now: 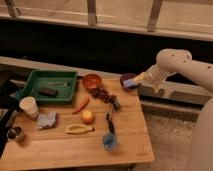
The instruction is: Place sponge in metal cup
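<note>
holding the gripper (142,77) at the dark bowl (124,78), far right of tabletop (60,150), presumably for the sponge (132,83) inside; open; well apart from metal cup (16,133).

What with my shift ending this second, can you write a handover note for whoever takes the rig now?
The tool is at the back right corner of the table, right beside the dark bowl.
The sponge seems to be the bluish piece lying in that bowl, though I am not certain.
The metal cup stands at the front left edge, far across from the tool.
Done: nothing is in the cup yet.
Left: grasp the sponge, carry it across the table, drop it into the cup.
</note>
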`<state>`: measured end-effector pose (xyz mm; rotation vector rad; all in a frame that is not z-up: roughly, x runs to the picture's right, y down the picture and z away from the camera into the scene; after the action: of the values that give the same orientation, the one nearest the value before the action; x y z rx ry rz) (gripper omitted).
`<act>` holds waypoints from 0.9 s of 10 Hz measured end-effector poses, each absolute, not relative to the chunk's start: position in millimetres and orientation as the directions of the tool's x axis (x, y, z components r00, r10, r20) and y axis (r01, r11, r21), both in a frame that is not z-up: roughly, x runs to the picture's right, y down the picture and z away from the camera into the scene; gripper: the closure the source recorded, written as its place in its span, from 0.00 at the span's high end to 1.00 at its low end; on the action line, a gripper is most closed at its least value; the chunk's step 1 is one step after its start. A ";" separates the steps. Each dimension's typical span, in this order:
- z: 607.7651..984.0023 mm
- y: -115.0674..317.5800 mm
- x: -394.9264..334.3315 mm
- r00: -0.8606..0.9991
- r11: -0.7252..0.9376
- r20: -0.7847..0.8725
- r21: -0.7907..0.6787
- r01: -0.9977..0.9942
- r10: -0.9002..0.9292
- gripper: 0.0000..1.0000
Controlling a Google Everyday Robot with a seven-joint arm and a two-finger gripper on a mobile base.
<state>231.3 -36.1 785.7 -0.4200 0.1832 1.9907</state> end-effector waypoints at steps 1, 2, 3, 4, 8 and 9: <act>784.7 -49.0 226.4 -0.390 -0.446 -0.345 -0.097 -0.890 0.854 0.80; 783.7 -57.6 224.0 -0.390 -0.448 -0.325 -0.127 -0.885 0.862 0.80; 783.2 -58.1 224.3 -0.391 -0.449 -0.323 -0.129 -0.884 0.862 0.80; 784.3 -58.2 222.1 -0.388 -0.447 -0.325 -0.130 -0.885 0.862 0.80; 794.9 -56.4 226.6 -0.401 -0.444 -0.292 -0.097 -0.891 0.869 0.80; 801.5 -57.0 223.5 -0.400 -0.443 -0.287 -0.104 -0.890 0.871 0.80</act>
<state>223.5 -57.0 801.5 -0.3603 0.0784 1.9987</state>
